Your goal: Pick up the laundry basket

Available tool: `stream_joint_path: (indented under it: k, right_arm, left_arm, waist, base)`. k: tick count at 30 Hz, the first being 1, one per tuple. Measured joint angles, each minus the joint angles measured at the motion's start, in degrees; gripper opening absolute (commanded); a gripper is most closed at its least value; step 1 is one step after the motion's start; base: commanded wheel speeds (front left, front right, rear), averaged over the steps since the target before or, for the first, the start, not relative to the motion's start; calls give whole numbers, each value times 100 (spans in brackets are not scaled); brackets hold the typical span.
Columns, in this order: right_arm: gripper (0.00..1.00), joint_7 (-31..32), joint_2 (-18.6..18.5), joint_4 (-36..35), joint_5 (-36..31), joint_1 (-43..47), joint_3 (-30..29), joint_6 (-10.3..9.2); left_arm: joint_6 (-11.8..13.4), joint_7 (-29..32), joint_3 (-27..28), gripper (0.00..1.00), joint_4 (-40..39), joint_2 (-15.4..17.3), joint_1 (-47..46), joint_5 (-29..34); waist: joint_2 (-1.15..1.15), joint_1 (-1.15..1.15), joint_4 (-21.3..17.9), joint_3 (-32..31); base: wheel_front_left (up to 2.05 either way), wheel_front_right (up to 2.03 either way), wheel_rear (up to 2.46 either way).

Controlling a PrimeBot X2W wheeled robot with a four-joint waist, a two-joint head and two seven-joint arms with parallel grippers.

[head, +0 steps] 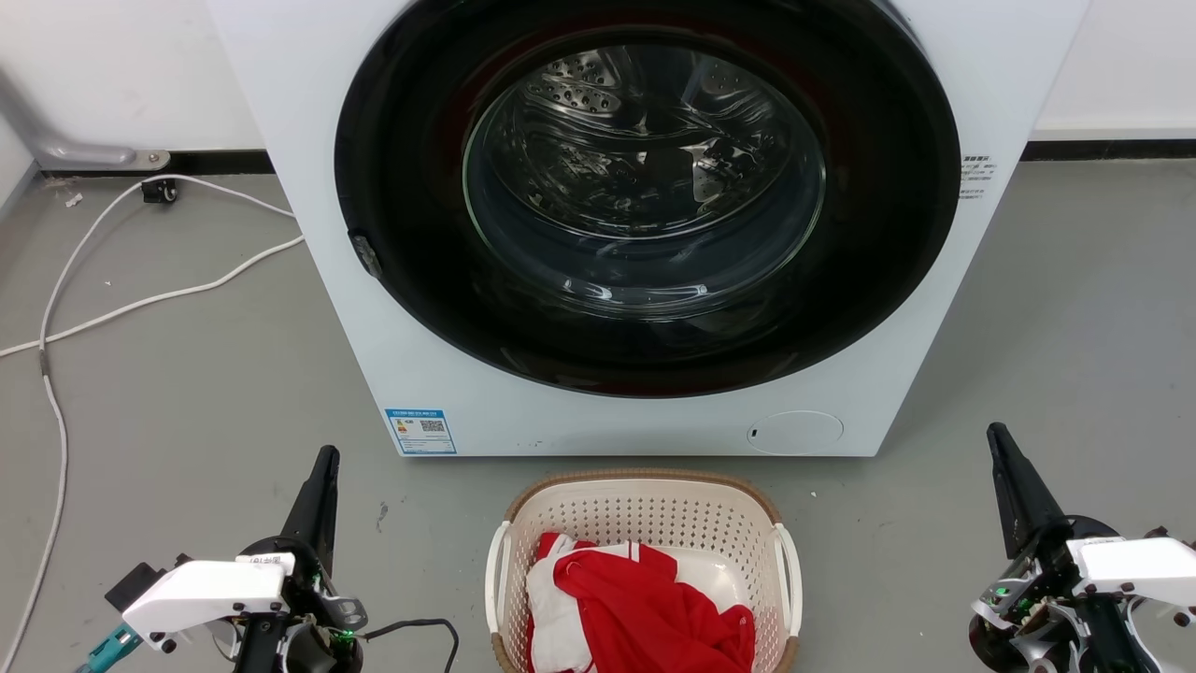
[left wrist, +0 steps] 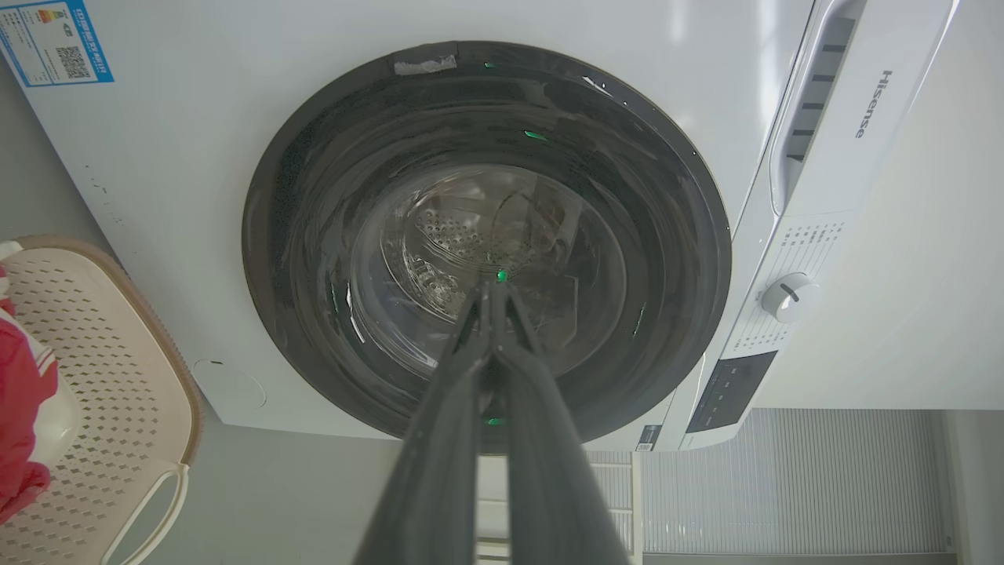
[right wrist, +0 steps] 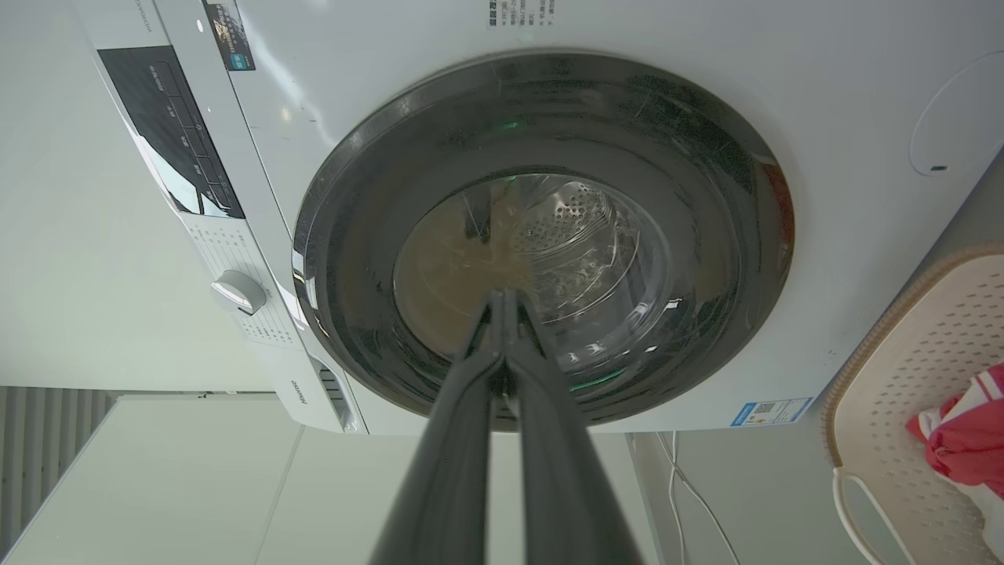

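Washing machine (head: pixel 598 234) on the floor (head: pixel 187 402) straight ahead of me, laundry basket (head: pixel 654 514) just before its front, garment (head: pixel 645 608) inside the basket, my left end effector (head: pixel 326 458) and right end effector (head: pixel 996 437) flanking it, well apart, cable (head: pixel 234 271) on the floor left of the machine

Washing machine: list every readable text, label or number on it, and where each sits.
"Hisense": on the top panel of the washing machine.
Blue QR-code label, lower front corner: print too small to read.
Black print beside the door: too small to read.
Markings around the dial: blurred, unreadable.
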Motion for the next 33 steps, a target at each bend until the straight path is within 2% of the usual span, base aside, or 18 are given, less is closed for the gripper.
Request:
stream_joint_path:
  k: [22, 23, 33]
  right_arm:
    - [0, 25, 14, 1, -24, -12, -26, 0]
    - [100, 25, 15, 18, -23, -1, -24, 1]
    - [100, -185, 37, 98, -83, 176, 151, 0]
  left_arm:
    - [-1, 20, 19, 0, 1, -12, -1, 23]
    - [-1, 19, 16, 100, 18, -15, 9, 29]
    - [-1, -188, -204, 100, 103, -51, 170, 141]
  waist:
    - [0, 0, 0, 0]
    - [0, 0, 0, 0]
    - [0, 0, 4, 1]
  base:
    - [0, 0, 0]
    - [0, 0, 0]
    - [0, 0, 0]
